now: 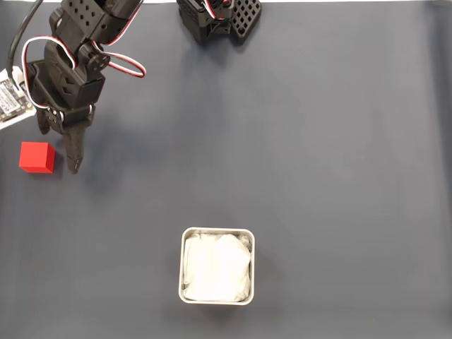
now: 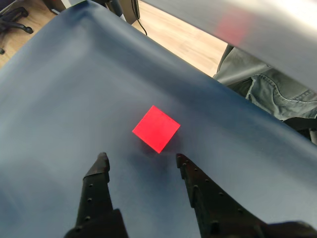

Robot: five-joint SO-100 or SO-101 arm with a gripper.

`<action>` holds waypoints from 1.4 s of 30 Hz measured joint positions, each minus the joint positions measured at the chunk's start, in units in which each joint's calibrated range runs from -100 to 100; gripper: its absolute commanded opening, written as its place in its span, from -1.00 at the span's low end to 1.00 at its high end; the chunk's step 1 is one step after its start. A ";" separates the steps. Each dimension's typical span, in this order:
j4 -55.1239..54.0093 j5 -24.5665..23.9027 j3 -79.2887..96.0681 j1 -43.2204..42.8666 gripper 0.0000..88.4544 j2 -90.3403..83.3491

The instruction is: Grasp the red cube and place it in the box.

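The red cube (image 1: 37, 157) rests on the dark blue mat at the far left of the fixed view. My gripper (image 1: 58, 148) hangs open just to its right and slightly behind it, with nothing between the fingers. From the wrist camera, the red cube (image 2: 156, 128) lies a short way beyond the two black fingertips of the gripper (image 2: 141, 157), roughly centred on the gap and not touching either. The box (image 1: 182, 267), a square silvery tin with white wrinkly lining, stands near the front centre of the mat, far from the cube.
The arm's black base (image 1: 219, 18) stands at the top edge. A white board with wires (image 1: 8, 99), mounted on the gripper, shows at the left edge near the cube. In the wrist view the mat's edge runs close behind the cube, with a person's jeans (image 2: 267, 89) beyond.
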 measured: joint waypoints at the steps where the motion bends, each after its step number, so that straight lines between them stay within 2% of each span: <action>1: -0.16 0.00 -0.36 0.00 -0.28 0.35; 42: -3.26 -0.68 -11.84 -2.37 -0.25 10.77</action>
